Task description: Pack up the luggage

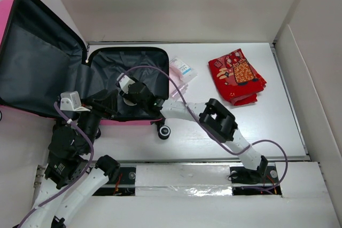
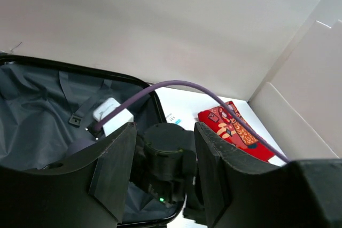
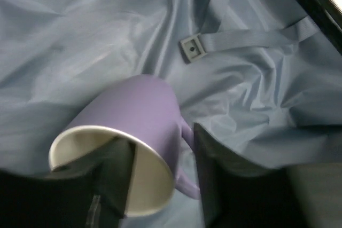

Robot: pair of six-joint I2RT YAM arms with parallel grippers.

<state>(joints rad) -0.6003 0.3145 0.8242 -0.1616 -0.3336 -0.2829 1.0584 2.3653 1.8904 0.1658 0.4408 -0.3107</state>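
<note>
The hot-pink luggage lies open at the left, its grey-lined lid leaning back. My right gripper reaches into the base half. In the right wrist view it is open and straddles the wall of a purple mug that lies on its side on the lining. One finger is inside the mouth, the other beside the handle. My left gripper is open and empty, held over the luggage's near edge. In its own view it frames the right wrist.
A red patterned folded cloth and a clear packet lie on the table right of the luggage. A strap with a buckle lies on the lining beyond the mug. A black wheel sticks out at the near corner. White walls enclose the table.
</note>
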